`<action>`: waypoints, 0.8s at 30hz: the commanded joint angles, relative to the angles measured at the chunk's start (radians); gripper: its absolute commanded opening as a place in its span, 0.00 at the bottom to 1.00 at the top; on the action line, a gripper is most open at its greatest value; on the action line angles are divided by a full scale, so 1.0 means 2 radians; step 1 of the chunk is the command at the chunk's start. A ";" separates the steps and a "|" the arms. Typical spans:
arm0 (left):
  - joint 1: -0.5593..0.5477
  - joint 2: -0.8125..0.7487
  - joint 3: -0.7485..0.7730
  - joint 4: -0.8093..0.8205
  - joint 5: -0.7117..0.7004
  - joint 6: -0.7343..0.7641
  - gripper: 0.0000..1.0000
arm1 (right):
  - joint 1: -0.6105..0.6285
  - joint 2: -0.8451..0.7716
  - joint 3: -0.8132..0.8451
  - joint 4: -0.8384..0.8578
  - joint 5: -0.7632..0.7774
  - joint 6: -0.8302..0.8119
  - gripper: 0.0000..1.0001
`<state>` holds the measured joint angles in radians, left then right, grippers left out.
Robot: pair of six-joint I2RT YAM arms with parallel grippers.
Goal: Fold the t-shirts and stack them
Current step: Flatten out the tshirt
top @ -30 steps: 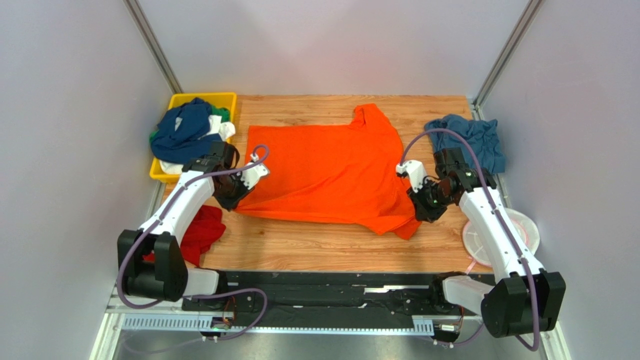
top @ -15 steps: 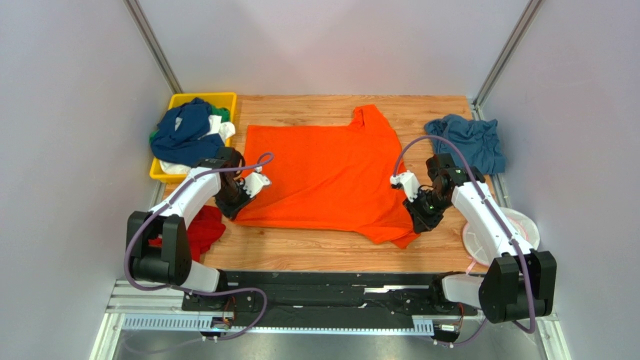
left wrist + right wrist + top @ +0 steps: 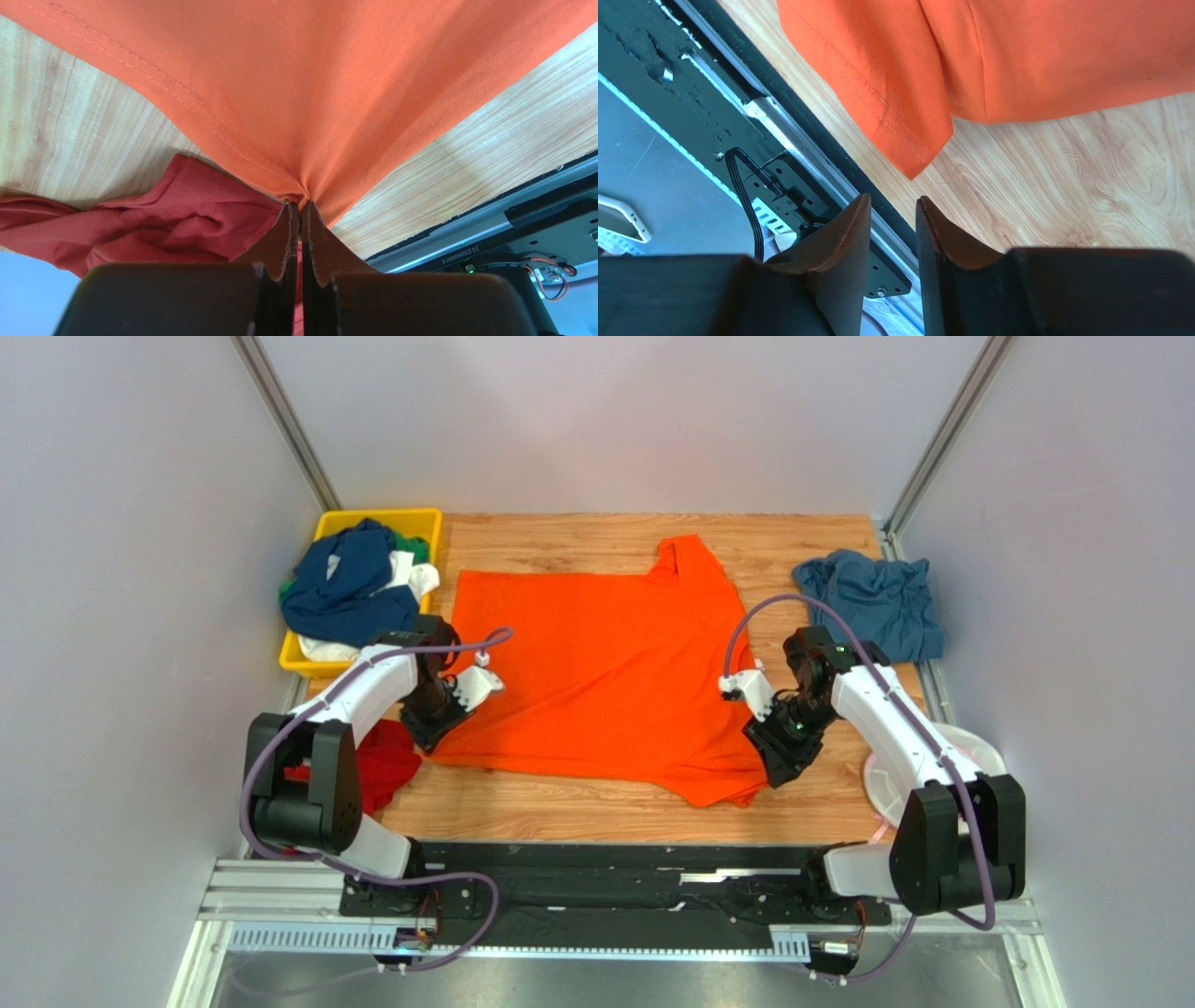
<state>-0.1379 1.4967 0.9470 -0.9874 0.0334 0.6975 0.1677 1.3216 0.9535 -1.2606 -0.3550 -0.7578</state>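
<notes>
I am finding the orange t-shirt (image 3: 617, 665) lying spread on the table (image 3: 561, 815). The left gripper (image 3: 300, 208) is pinching its near-left hem, with a crumpled red t-shirt (image 3: 168, 213) just beside. The right gripper (image 3: 892, 210) is hovering narrowly parted and empty by the near-right sleeve. A steel-blue t-shirt (image 3: 877, 602) is lying far right.

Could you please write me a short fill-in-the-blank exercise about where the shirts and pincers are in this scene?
1. The left pincer grips a corner of the orange shirt, while the right pincer holds ____.
2. The navy shirt tops a heap in the ____ tray.
3. The blue shirt lies crumpled at the ____ edge of the table.
Missing words: nothing; yellow; right.
</notes>
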 commanded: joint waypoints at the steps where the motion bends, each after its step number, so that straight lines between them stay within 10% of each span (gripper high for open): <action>1: -0.002 0.008 0.003 -0.019 -0.011 0.011 0.00 | 0.012 -0.001 0.009 -0.025 -0.015 -0.019 0.35; 8: -0.002 0.003 0.012 -0.019 0.000 0.012 0.00 | 0.013 -0.016 0.026 0.001 0.007 0.002 0.37; 24: -0.002 -0.060 0.115 0.110 0.118 -0.066 0.90 | 0.013 0.080 0.123 0.316 0.167 0.141 0.57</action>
<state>-0.1379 1.3445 1.0737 -0.9031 0.1875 0.6556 0.1898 1.3602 1.1152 -0.9024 -0.1276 -0.5747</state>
